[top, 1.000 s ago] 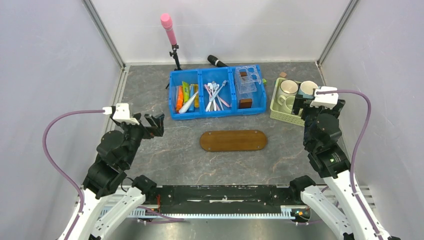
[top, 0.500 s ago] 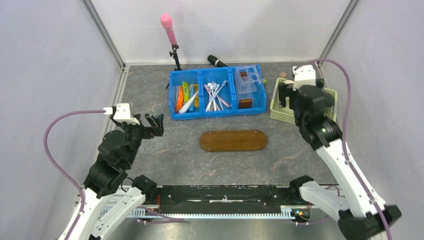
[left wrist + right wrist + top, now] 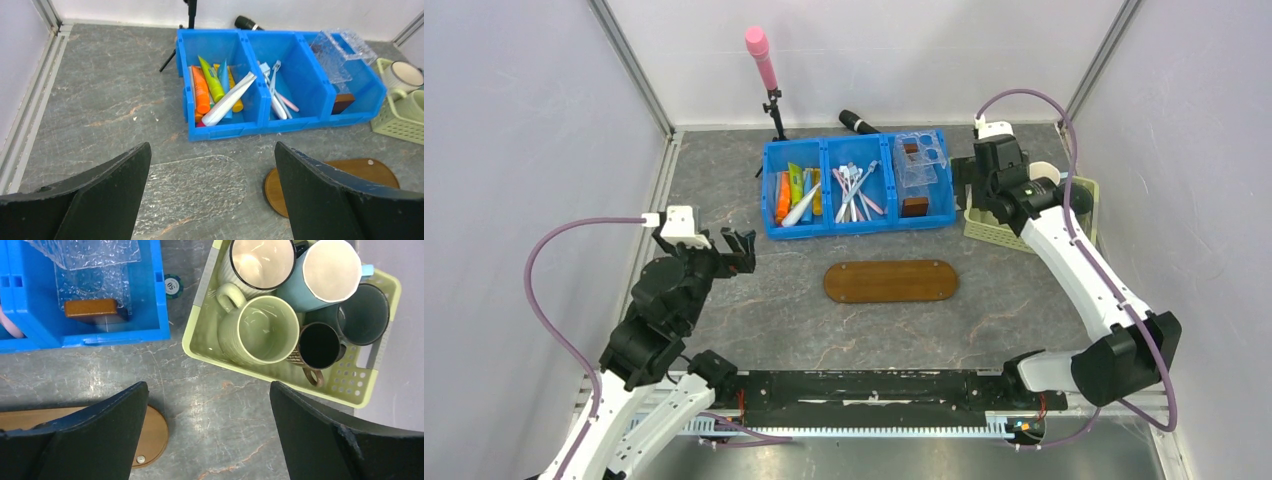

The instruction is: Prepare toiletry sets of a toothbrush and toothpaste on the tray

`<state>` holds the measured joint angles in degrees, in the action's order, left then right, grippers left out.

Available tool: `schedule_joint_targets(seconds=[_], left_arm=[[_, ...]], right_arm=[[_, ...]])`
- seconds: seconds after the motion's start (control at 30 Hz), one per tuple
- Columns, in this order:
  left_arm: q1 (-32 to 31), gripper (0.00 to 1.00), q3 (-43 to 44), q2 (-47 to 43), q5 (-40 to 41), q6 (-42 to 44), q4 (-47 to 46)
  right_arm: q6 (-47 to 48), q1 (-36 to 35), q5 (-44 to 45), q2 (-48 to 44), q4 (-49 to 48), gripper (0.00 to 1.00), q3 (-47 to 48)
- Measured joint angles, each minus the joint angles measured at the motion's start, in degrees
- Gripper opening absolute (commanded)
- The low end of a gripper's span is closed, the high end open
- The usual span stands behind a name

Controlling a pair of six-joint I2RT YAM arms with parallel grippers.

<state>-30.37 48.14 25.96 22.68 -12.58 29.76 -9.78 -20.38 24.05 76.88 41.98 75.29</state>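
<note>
The dark wooden oval tray (image 3: 890, 281) lies bare on the table in front of the blue bin (image 3: 859, 230); its ends show in the left wrist view (image 3: 371, 170) and the right wrist view (image 3: 150, 436). The light blue toothbrush (image 3: 864, 178) (image 3: 270, 75) lies among others in the bin's middle compartment. The green toothpaste tube (image 3: 796, 183) (image 3: 212, 82) and the white one (image 3: 802, 205) (image 3: 230, 97) lie in the left compartment. My left gripper (image 3: 742, 250) (image 3: 212, 150) is open and empty, left of the tray. My right gripper (image 3: 974, 190) (image 3: 208, 387) is open and empty, high over the gap between bin and basket.
A pale green basket (image 3: 984, 228) (image 3: 200, 335) of mugs stands right of the bin. A clear plastic box (image 3: 921, 155) and a wooden block (image 3: 914, 207) fill the bin's right compartment. A clear oval plate (image 3: 195, 190) lies below my left gripper. A pink microphone (image 3: 762, 55) stands behind.
My right arm has swung from the right of the basket left and down, to above the gap between bin and basket. My left arm has barely moved.
</note>
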Motion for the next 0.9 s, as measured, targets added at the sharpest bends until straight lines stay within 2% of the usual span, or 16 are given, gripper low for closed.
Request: schedule_joint_targets(seconds=[0.2, 0.43, 0.67, 0.9], left_arm=[[0.00, 1.00, -5.01, 0.79, 1.20, 0.02, -2.64], [0.00, 1.00, -9.27, 1.27, 2.32, 0.22, -9.09], [0.00, 1.00, -10.49, 2.01, 3.39, 0.81, -13.11], [0.00, 1.00, -12.35, 3.08, 4.33, 1.60, -14.27]], right_arm=[[-0.57, 7.85, -5.49, 0.37, -1.99, 0.98, -2.03], [-3.39, 17.40, -4.96, 6.03, 0.48, 0.92, -1.25], [-5.84, 27.98, -5.05, 10.38, 0.57, 0.80, 0.24], [-6.51, 33.92, -8.50, 13.46, -0.98, 0.72, 1.97]])
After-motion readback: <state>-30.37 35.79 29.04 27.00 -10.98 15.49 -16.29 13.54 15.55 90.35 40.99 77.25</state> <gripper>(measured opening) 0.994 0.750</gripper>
